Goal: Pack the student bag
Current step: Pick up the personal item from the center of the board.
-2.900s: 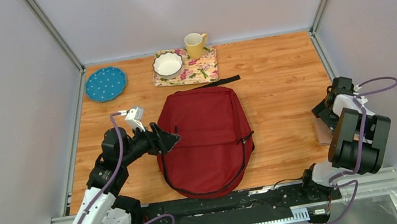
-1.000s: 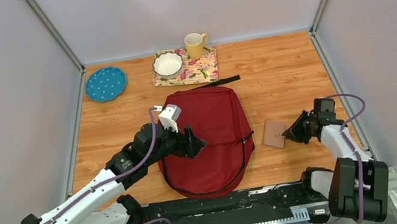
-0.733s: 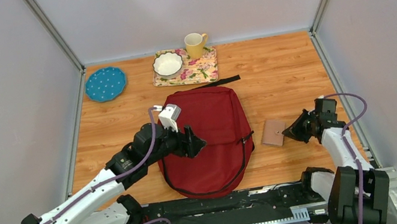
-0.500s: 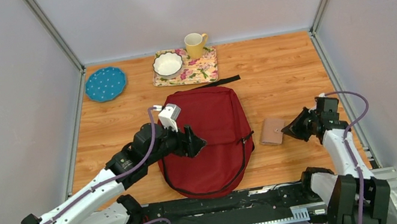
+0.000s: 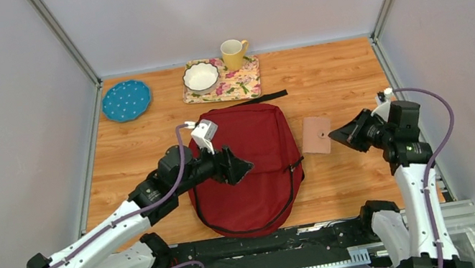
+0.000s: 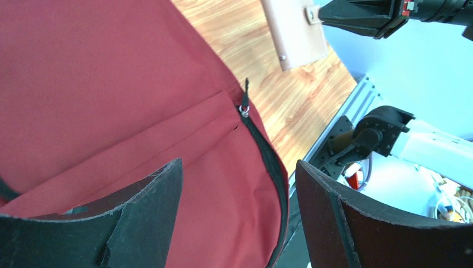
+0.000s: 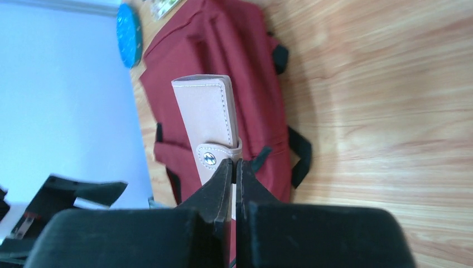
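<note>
1. The student bag (image 5: 252, 153) lies flat in the middle of the wooden table (image 5: 342, 80), closer to the near edge than to the far one. We see dark red fabric, and a black strap at the end that faces the far edge.
2. The left gripper (image 5: 246, 168) hangs over the left half of the bag. Its jaws are spread wide, and we see nothing held between them.
3. In the left wrist view, the gap between those jaws shows mostly red fabric. A small zipper pull (image 6: 244, 108) sits there on a black zipper near the bag's right side.
4. We cannot tell from these views whether the bag's main zipper is done up.
5. The right gripper (image 5: 338, 134) is closed tight on a tan wallet (image 5: 316, 135), pinching it by the edge with the snap tab.
6. In the right wrist view, the wallet sticks straight out from the closed fingertips, with the metal snap just beyond them.
7. The wallet is just beside the bag's right side and does not touch it. As far as we can tell, it is held clear of the table top.
8. A floral tray (image 5: 245, 87) lies near the middle of the far edge and carries a white bowl (image 5: 200, 77).
9. A yellow mug (image 5: 233, 53) stands at the tray's far side. We cannot tell whether it is on the tray or just behind it.
10. A blue plate (image 5: 126, 100) lies by the far left corner, well apart from the bag.
</note>
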`<state>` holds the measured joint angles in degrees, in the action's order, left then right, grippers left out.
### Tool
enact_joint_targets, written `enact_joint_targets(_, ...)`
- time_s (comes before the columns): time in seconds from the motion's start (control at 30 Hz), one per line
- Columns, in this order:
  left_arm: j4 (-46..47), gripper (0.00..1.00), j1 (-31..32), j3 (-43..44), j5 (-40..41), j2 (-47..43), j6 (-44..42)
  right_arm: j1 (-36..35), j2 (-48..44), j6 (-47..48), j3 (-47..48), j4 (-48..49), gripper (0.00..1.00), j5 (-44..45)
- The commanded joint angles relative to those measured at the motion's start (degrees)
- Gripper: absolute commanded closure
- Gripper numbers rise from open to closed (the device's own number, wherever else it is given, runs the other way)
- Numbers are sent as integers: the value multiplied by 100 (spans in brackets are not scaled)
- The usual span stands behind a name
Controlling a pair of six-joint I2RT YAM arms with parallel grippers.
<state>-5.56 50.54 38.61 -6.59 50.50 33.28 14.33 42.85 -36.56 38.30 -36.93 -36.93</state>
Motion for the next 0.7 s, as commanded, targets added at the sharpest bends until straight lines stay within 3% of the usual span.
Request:
enact_joint_targets(0.0,872,19,17,94,-413,170,-233,-482,39,140,546,-51,100,-719)
enact_joint_targets(0.13,583,19,17,707,-518,687,-813,-1124,162,193,617,299,100,-965)
enact_joint_targets(0.2,407,19,-44,911,-948,864,-980,-1580,285,367,696,335,100,-1009)
enact_joint_targets(0.37,1092,18,-413,973,-1975,1164,-683,-2293,443,676,889,344,100,-1018)
enact_joint_targets(0.67,1593,18,-1055,1008,-3662,1620,-225,-2812,514,1168,1126,362,100,-1247)
